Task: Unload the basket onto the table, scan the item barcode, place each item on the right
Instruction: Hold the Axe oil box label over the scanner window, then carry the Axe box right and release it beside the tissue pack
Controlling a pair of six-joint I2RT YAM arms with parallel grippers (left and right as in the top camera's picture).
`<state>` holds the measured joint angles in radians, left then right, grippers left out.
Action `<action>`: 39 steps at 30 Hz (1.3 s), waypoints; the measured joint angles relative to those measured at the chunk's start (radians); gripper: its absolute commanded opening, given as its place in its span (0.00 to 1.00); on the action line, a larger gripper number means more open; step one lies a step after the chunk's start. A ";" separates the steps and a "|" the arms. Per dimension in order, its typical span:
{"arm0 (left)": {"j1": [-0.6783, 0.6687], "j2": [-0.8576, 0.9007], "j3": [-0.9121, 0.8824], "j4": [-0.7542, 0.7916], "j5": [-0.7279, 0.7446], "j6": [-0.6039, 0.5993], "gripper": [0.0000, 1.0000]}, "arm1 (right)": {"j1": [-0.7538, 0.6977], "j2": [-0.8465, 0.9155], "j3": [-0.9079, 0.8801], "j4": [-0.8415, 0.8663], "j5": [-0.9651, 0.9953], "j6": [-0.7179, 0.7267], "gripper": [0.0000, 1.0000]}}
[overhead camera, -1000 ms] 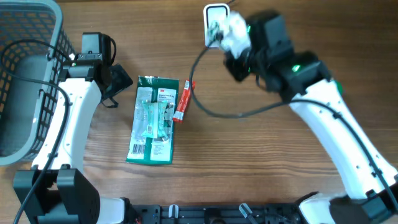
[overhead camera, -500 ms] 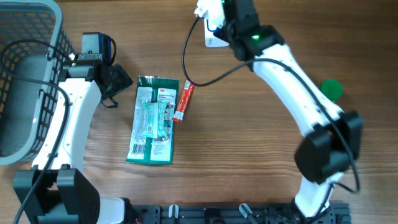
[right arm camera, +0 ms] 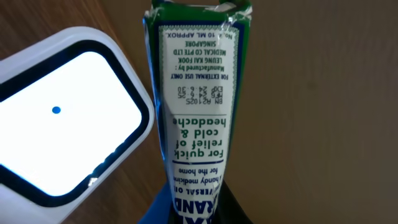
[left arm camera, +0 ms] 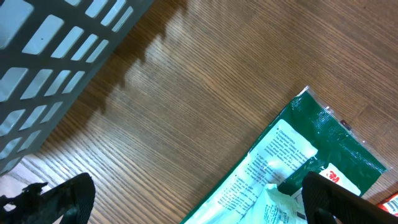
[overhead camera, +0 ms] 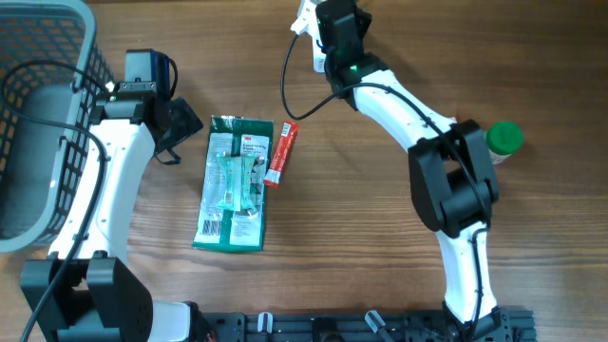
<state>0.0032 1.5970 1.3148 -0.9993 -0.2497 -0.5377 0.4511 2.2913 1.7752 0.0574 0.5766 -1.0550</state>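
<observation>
Since the earlier frame the right arm [overhead camera: 418, 104] has swung its wrist from the right of the scanner up to the far edge of the counter [overhead camera: 380, 266]. Its elbow now folds back over the middle right, and a green-capped container [overhead camera: 503, 139] shows beside it.

Nearest the robot's base, a green 3M blister pack [overhead camera: 235, 182] lies flat on the wood. A small red tube [overhead camera: 281, 154] lies just beside the pack's far right corner. The left arm [overhead camera: 114, 180] runs along the pack's left side. The left jaws are spread wide and hold nothing, hanging low over bare wood between the pack's far left corner and the grey basket [overhead camera: 38, 114]. The basket's slotted wall fills the upper left of the left wrist view.

At the far edge, the right jaws are pressed onto the near end of a small green-and-white medicine box [right arm camera: 198, 106], pinching it. The box juts straight out from them, and its printed side faces the wrist camera. It sits just right of the white barcode scanner [right arm camera: 62, 124], whose pale window carries a blue dot. I cannot tell whether box and scanner touch. The right arm's black cable [overhead camera: 290, 90] loops back toward the red tube.
</observation>
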 measured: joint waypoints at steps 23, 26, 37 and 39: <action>0.000 0.000 0.000 0.000 0.000 0.000 1.00 | -0.003 0.106 0.000 0.072 0.076 -0.024 0.04; 0.000 0.000 0.000 0.000 0.000 0.000 1.00 | -0.003 0.098 0.000 0.074 0.074 -0.018 0.04; 0.000 0.000 0.000 0.001 0.000 0.000 1.00 | -0.065 -0.351 0.003 -0.479 -0.025 0.306 0.04; 0.000 0.000 0.000 0.000 -0.001 0.000 1.00 | -0.096 -0.443 0.012 -0.671 -0.105 0.440 0.04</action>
<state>0.0032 1.5970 1.3144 -0.9993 -0.2504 -0.5381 0.3550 1.8488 1.7870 -0.6132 0.4721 -0.6147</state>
